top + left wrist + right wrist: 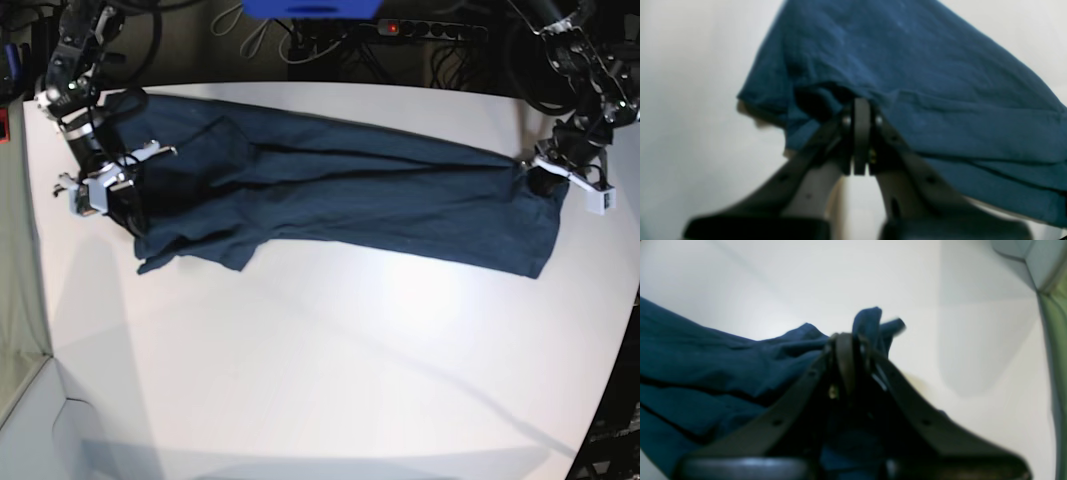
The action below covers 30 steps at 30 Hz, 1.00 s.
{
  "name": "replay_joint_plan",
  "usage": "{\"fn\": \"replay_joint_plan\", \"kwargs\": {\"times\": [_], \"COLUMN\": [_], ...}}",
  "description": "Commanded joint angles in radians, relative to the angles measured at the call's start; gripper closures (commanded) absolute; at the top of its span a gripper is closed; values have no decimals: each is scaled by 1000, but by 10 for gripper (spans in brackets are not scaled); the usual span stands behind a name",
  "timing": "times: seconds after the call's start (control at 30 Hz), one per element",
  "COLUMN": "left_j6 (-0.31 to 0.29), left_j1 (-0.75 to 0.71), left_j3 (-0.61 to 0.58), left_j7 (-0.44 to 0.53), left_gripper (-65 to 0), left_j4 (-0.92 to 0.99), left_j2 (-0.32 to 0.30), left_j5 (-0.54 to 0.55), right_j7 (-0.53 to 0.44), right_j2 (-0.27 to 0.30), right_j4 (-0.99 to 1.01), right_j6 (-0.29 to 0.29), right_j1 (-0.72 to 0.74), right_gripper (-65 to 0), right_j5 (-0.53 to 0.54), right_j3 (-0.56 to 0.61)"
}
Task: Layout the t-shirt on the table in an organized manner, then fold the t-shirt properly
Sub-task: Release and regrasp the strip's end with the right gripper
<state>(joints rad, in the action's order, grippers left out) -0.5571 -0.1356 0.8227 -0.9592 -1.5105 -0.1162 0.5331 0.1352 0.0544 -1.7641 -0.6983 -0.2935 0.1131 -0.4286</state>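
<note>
The dark navy t-shirt (350, 190) is stretched in a long band across the far half of the white table (350, 350), bunched and creased, partly lifted at both ends. My left gripper (540, 178) at the table's right edge is shut on the shirt's right end. In the left wrist view its fingertips (862, 103) pinch a fold of the t-shirt (923, 83). At the shirt's left end my right gripper (125, 200) is shut on the cloth. The right wrist view has the right gripper (848, 340) closed, a tuft of t-shirt (723, 366) poking above it.
A grey-green panel (20, 300) borders the table's left side, also seen as the green panel (1053, 340). Behind the table lie black cables and a power strip (430, 30), beside a blue object (310, 8). The table's curved edge runs down the right.
</note>
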Motion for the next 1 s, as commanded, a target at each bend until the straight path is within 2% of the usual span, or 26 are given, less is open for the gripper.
{"fn": "replay_joint_plan", "kwargs": {"times": [0.0,0.37,0.7,0.97], "left_j6": [-2,-2,-2,-2], "left_j1": [9,38,67,75], "left_j3": [7,13,14,14], "left_j7": [22,22,22,22], "left_gripper": [-3,-3,-3,-3], "left_j4": [-17,-11,-9,-9], "left_j2": [-17,-47,-73,-75], "left_j5": [18,18,28,18], "right_j7": [-30,-36,-42,-42], "right_j2": [9,45,68,84], "right_j4": [-26,-27,123,137], "right_j6": [0,0,0,0], "right_j1": [-14,-108,-102,-108], "right_gripper": [0,0,0,0], "right_j5": [20,20,20,20], "right_j3": [-3,-8,-49,-49]}}
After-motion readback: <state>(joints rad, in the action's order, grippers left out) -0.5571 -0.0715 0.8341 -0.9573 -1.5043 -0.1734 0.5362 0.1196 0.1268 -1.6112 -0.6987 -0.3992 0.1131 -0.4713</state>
